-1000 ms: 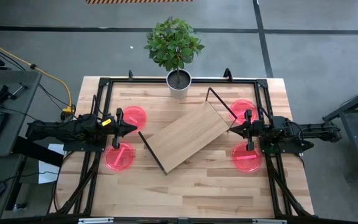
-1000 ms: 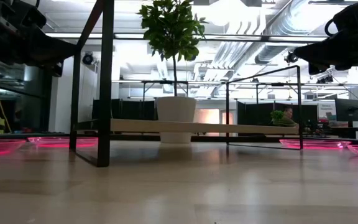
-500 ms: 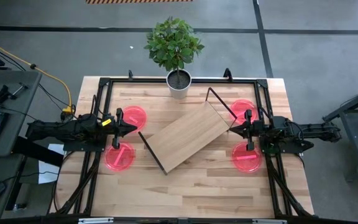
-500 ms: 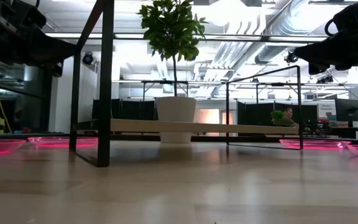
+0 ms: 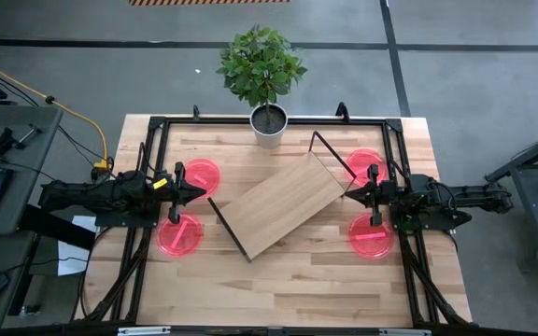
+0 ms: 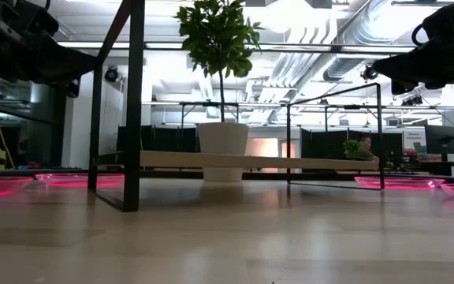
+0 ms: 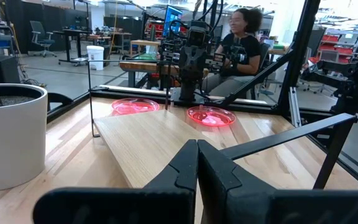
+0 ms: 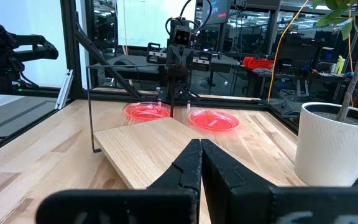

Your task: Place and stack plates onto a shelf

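The shelf, a light-wood board on black wire legs, stands slantwise at the table's middle. Two pink-red plates lie flat on the table at its left, one farther and one nearer. Two more lie at its right, one farther and one nearer. My left gripper is shut and level above the table between the left plates, pointing at the shelf. My right gripper is shut and level between the right plates, facing it. Each wrist view shows its own shut fingers with nothing between them.
A white pot with a green plant stands at the table's far edge, behind the shelf. A black frame runs around the tabletop. A person sits beyond the table's right side.
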